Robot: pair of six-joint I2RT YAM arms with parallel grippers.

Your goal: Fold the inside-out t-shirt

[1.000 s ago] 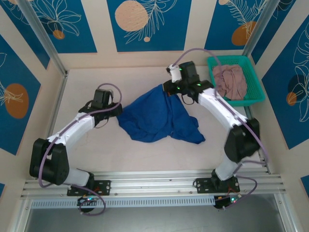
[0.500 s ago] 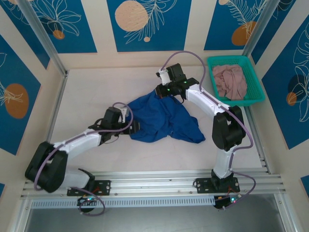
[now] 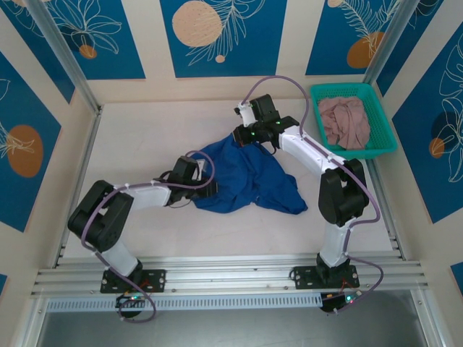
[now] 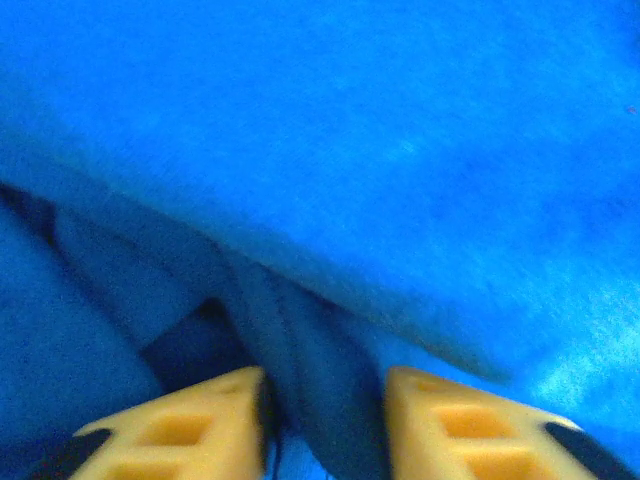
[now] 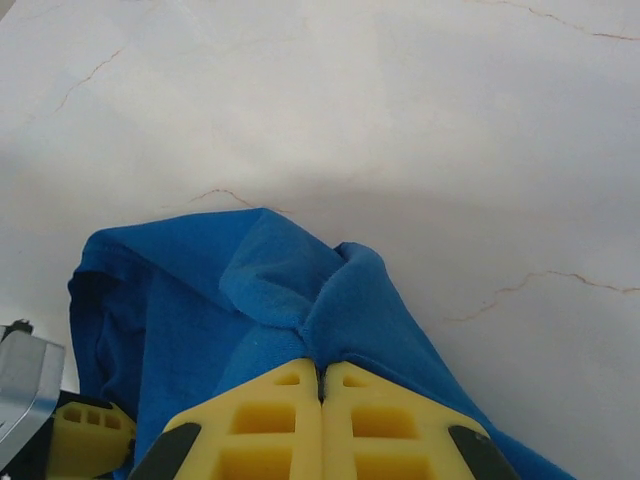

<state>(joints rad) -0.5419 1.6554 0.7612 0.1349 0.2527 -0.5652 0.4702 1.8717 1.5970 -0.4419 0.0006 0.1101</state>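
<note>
The tabletop (image 3: 145, 130) is a pale, marble-like sheet with thin brown veins, seen up close in the right wrist view (image 5: 450, 120). It is boxed in by cream walls (image 3: 148, 43) that carry blue panels printed with leaves and orange discs. Slanted metal posts (image 3: 64, 58) stand at the far corners, and a ribbed metal rail (image 3: 231, 271) runs along the near edge where both arms are bolted. The blue t-shirt (image 3: 242, 177) lies rumpled in a heap on the middle of the tabletop, between the two sets of jaws. The right arm (image 3: 304, 148) reaches over to the shirt's far edge. Its jaws are clenched, the yellow fingers (image 5: 270, 420) pressed flat together, with a gathered peak of the shirt (image 5: 200, 300) pinched right at their tips and bare tabletop beyond them. The left arm (image 3: 145, 195) lies low across the tabletop with its jaws pushed into the shirt's left side. Those jaws stand parted, the yellow fingers (image 4: 190, 420) apart, with a dark fold of the cloth (image 4: 400, 150) running into the gap between them and more blue cloth draped just ahead. Well off to the right of the right jaws, in the far right corner, sits a teal basket (image 3: 369, 153) holding a crumpled pink garment (image 3: 345, 121), apart from the shirt.
</note>
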